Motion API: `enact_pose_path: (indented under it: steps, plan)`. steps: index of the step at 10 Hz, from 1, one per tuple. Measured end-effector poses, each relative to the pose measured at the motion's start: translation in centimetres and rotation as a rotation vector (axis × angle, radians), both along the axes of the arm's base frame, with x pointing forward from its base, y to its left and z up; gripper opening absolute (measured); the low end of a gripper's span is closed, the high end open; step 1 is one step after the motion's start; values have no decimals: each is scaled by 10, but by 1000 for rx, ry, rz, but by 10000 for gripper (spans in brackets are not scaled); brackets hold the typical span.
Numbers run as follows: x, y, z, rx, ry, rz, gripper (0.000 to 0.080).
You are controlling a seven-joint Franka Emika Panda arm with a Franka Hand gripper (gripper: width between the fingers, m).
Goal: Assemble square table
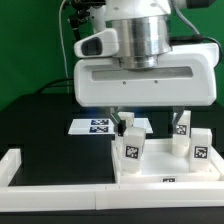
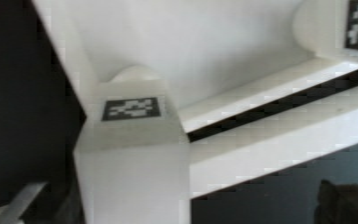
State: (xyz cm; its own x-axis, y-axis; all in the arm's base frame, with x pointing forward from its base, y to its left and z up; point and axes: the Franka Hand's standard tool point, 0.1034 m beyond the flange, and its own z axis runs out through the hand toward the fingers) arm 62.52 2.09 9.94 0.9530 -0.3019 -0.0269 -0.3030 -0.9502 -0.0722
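The white square table slab (image 1: 160, 172) lies flat at the exterior view's right. Several short white tagged legs stand upright on it: a front left leg (image 1: 131, 150), a front right leg (image 1: 198, 150), a back left leg and a back right leg (image 1: 183, 125). My gripper (image 1: 148, 120) hangs just above the slab between the legs, with its fingers spread wide. In the wrist view one tagged leg (image 2: 131, 140) stands between my dark fingertips (image 2: 19, 202), right up against the left one. The slab (image 2: 211, 50) and another leg (image 2: 348, 28) lie behind it. My gripper (image 2: 179, 208) is open and empty.
A long white L-shaped border rail (image 1: 60, 175) runs along the front and the exterior view's left, close to the slab's front edge; it also shows in the wrist view (image 2: 282, 150). The marker board (image 1: 98, 126) lies flat on the black table behind my gripper.
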Motion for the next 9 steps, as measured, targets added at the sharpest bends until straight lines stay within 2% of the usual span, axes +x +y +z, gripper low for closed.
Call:
enact_pose_path:
  steps: [3,5,8,9]
  plan:
    - [0,-2,-1,-1,1,-3,649]
    - [-8,-8,-14,-9,15,-11,649]
    - [-9,-9,-16,-12,13,-22,649]
    - [-9,-10,-16,-12,15,-40,558]
